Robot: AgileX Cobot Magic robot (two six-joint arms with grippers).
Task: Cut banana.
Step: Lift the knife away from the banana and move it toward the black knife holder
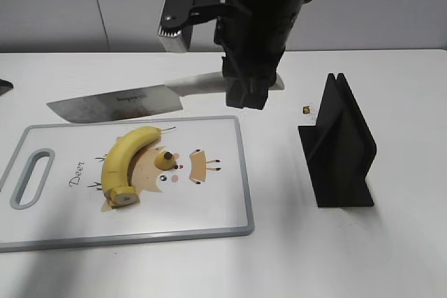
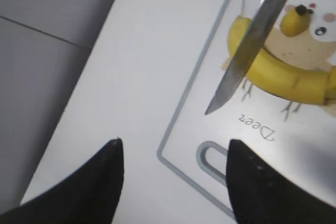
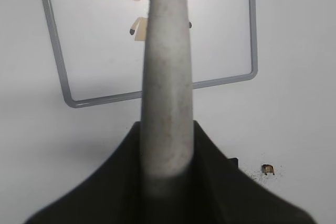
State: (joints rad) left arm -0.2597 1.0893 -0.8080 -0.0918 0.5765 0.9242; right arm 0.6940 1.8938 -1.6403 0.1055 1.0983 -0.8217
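The right gripper (image 1: 246,95) hangs over the middle of the desk toward its far edge, jaws clenched on the pale handle of a knife (image 1: 126,102). The blade runs level toward the left, above the far edge of the cutting board (image 1: 223,207). The left gripper (image 2: 173,177) hovers by the board's handle end, its fingers (image 2: 107,163) spread apart with nothing between them. The banana (image 1: 126,155) lies curved on the board, cut end toward the near edge; a small stub (image 1: 165,160) sits just beside it. A black stand (image 1: 339,148) is upright toward the right edge of the white desk (image 1: 391,256), below a grey wall (image 1: 391,5).
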